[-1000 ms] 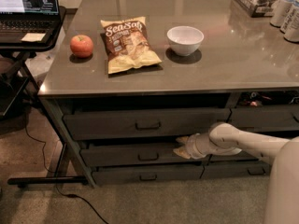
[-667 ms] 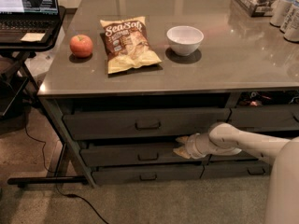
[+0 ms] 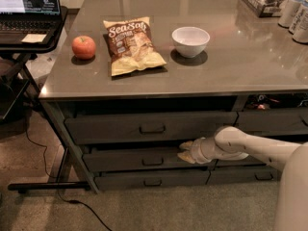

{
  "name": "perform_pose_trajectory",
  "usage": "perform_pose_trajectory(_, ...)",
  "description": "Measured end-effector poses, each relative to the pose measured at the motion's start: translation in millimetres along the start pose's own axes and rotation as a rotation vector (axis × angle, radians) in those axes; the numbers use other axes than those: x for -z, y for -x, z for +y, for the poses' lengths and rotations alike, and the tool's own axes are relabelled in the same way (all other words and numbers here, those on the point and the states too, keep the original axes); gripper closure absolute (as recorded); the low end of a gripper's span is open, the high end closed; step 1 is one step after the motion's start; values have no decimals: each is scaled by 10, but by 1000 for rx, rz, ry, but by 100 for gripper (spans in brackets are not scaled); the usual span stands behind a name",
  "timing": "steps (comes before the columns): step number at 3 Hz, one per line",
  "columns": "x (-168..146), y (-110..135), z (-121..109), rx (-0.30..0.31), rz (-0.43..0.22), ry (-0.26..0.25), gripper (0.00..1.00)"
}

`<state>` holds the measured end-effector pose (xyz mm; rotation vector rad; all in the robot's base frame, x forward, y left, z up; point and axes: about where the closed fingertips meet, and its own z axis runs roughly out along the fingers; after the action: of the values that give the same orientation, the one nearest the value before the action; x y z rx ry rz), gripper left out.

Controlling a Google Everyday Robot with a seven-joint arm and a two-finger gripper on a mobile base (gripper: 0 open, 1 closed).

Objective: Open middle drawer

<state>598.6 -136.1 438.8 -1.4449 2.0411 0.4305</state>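
Three stacked fronts, middle drawer between the other two and seemingly barely ajar, gripper at its upper lip just beside the handle, clenched or released impossible to tell; likely mid-pull, next needing a straight, level draw outward.

the desk has a smooth grey top with a soft sheen that mirrors the light. the middle drawer has a matt dark grey front that looks like painted metal. the gripper, at the right part of that drawer's top edge, looks like smooth cream plastic. the chip bag is glossy and crinkled, the bowl smooth glazed white, the apple waxy red, the floor mottled concrete.
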Motion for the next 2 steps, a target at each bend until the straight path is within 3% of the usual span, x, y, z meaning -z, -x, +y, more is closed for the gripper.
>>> perform_pose_trajectory(2,-2,8,15,-1,-1,4,100)
